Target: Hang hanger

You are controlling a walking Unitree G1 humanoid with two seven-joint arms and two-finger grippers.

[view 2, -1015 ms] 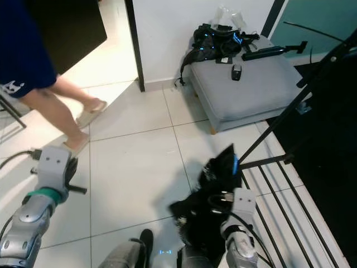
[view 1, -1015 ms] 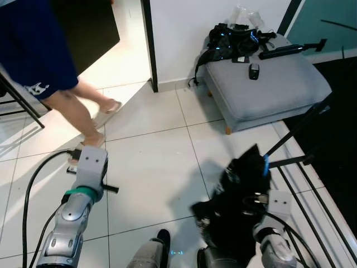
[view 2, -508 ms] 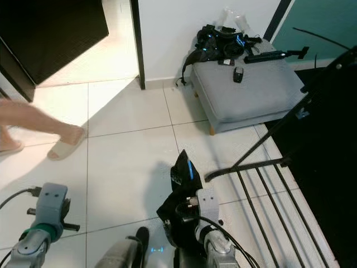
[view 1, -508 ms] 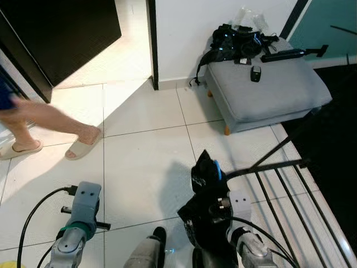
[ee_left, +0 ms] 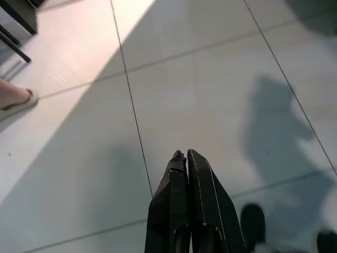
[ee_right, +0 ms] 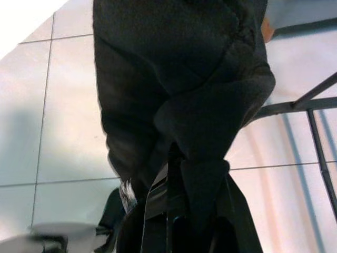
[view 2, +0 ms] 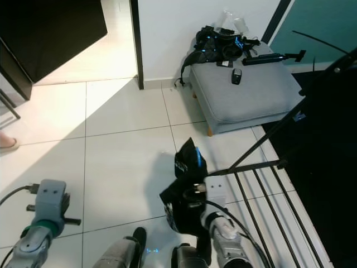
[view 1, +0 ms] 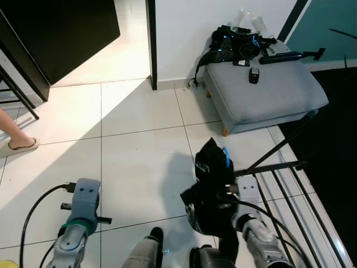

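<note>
A black garment hangs bunched from my right gripper, whose fingers are shut on its cloth, low in the eye views just left of the rack. A small blue piece sticks up at the garment's top; I cannot make out the hanger itself under the cloth. The black drying rack stands to the right, its bars slanting over the floor. My left gripper is shut and holds nothing, with its arm low on the left over white tiles.
A grey ottoman by the white wall carries a black bag with straps, a small remote and a long black tool. A person's sandalled foot is at the far left. A black cable loops by my left arm.
The person has walked off to the left, leaving one foot in view. My right gripper with the garment has shifted left, away from the rack. The view itself has barely moved.
</note>
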